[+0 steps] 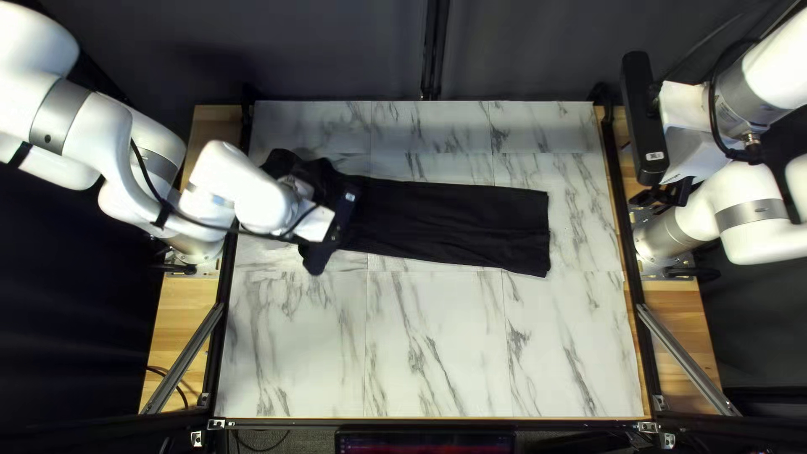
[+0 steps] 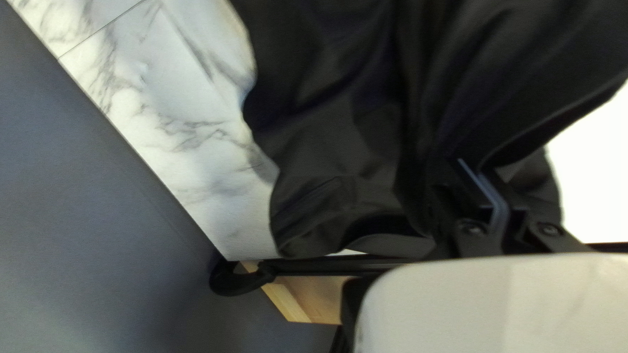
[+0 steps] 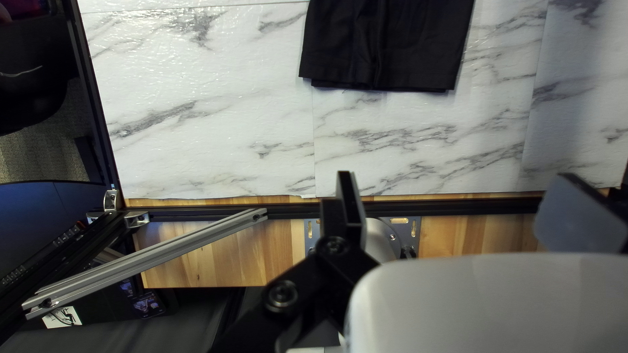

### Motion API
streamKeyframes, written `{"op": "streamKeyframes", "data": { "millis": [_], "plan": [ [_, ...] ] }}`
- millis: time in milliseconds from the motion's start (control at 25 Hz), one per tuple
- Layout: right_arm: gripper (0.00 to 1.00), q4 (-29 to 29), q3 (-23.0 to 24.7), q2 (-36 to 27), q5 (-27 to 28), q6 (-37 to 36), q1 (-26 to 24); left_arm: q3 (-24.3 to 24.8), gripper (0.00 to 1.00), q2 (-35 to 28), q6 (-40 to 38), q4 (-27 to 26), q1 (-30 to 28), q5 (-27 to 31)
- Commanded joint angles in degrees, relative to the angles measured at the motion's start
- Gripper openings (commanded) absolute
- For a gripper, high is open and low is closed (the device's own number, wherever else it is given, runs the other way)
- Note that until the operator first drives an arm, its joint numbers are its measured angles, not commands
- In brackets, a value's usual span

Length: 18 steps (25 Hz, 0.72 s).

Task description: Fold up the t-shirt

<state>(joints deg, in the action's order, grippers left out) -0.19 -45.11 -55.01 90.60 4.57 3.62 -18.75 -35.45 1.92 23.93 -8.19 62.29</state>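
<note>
The black t-shirt [image 1: 454, 220] lies as a long narrow strip across the table, its far end toward the curtain side bunched and partly hidden under my left gripper [image 1: 339, 220]. In the left wrist view the dark cloth [image 2: 340, 111] rises in folds to my left gripper [image 2: 487, 189], whose close-set fingers are pressed on it. My right gripper [image 1: 662, 195] hangs over the table's right edge, away from the shirt. In the right wrist view my right gripper [image 3: 458, 196] has widely parted fingers with no cloth between them; the shirt's straight end [image 3: 386, 59] lies ahead of it.
The marble-patterned tabletop [image 1: 437, 345] shows bare in front of the shirt and in a strip behind it. Black rails [image 1: 632, 277] run along its sides, with wooden boards [image 1: 187, 294] outside them. A metal brace [image 3: 157, 255] slants near my right gripper.
</note>
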Motion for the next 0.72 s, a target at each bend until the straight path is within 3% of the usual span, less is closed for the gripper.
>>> {"op": "streamKeyframes", "data": {
  "millis": [40, 360, 720],
  "plan": [
    [1.00, 0.00, 0.00, 0.00, 0.00, 0.00, 0.00, 0.85, 0.00, -1.47, 5.51, 0.91, 7.14, -2.45],
    [1.00, 0.00, 0.00, 0.00, 0.00, 0.00, 0.00, -0.79, 0.00, 0.86, 13.78, 2.05, 19.79, -7.66],
    [1.00, 0.00, 0.00, 0.00, 0.00, 0.00, 0.00, -3.16, 0.00, 4.30, 18.08, 2.63, 26.48, -11.58]
  ]
}}
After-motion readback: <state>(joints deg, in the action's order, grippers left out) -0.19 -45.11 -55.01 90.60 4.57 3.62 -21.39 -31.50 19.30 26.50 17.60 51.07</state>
